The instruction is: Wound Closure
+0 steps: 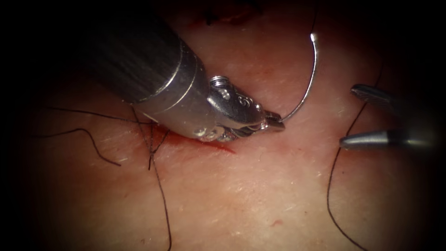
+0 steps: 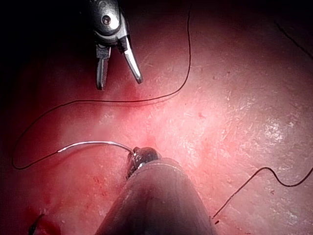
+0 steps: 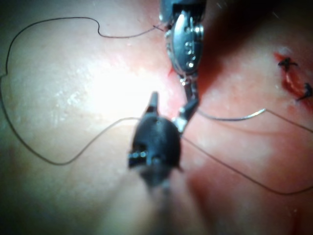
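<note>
The left end effector (image 1: pixel 274 124), at frame centre, grips the needle (image 1: pixel 310 81) at 1 end; the needle arcs above the tissue (image 1: pixel 241 195), right of the cut (image 1: pixel 204 142). The right end effector (image 1: pixel 348 116) hangs open, holding nothing, beside the thread (image 1: pixel 332 176).

Left tool (image 1: pixel 274 124) gripping needle (image 1: pixel 312 79), right tool (image 1: pixel 346 116) agape

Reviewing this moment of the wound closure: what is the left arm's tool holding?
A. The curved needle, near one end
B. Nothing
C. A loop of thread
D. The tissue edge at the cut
A. The left tool has its jaws shut on one end of the curved needle, which arcs up free above the tissue, right of the cut; the right tool stands open, holding nothing.
</note>
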Controlling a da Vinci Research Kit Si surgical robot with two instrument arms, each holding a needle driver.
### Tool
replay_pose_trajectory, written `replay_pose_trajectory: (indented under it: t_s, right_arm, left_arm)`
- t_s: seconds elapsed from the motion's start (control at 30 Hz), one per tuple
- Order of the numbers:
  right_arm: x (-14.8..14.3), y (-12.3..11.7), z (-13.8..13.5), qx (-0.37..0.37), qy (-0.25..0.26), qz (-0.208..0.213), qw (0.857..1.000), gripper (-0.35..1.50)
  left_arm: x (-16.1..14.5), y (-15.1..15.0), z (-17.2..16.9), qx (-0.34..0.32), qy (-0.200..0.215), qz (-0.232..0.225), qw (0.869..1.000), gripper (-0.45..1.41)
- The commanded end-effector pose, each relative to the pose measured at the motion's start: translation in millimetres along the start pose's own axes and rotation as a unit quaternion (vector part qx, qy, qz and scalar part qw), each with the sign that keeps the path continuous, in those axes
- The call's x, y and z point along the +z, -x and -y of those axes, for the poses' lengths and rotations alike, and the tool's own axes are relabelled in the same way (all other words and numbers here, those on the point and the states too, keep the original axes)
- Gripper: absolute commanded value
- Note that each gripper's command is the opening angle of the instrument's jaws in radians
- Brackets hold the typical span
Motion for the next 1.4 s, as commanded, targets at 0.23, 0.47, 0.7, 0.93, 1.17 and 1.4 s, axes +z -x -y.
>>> replay_pose_trajectory:
  t_s: [0.23, 0.47, 0.7, 0.93, 1.17, 1.4]
  right_arm:
    - [1.1, -0.3, 1.2, 0.040, 0.046, 0.014, 0.998, 1.20]
    - [2.4, -1.3, 1.2, 0.121, 0.126, 0.034, 0.984, 1.18]
    - [4.7, -3.1, 1.4, 0.200, 0.194, 0.065, 0.958, 1.08]
    - [9.2, -5.0, 2.8, 0.239, 0.237, 0.116, 0.934, 1.08]
    - [12.7, -6.0, 3.5, 0.257, 0.258, 0.139, 0.921, 1.08]
    - [13.3, -6.2, 3.0, 0.252, 0.314, 0.157, 0.902, 1.08]
  left_arm:
    - [-0.8, 1.4, -1.3, 0.004, 0.007, 0.002, 1.000, -0.45]
    - [-4.3, 2.3, -1.7, 0.015, -0.025, -0.001, 1.000, -0.45]
    - [-7.8, 3.2, -3.5, 0.033, -0.061, 0.000, 0.998, -0.45]
    - [-8.6, 3.8, -4.1, 0.040, -0.080, 0.002, 0.996, -0.45]
    - [-8.9, 4.1, -4.4, 0.047, -0.097, 0.002, 0.994, -0.45]
    - [-9.0, 4.2, -4.8, 0.051, -0.106, 0.003, 0.993, -0.45]
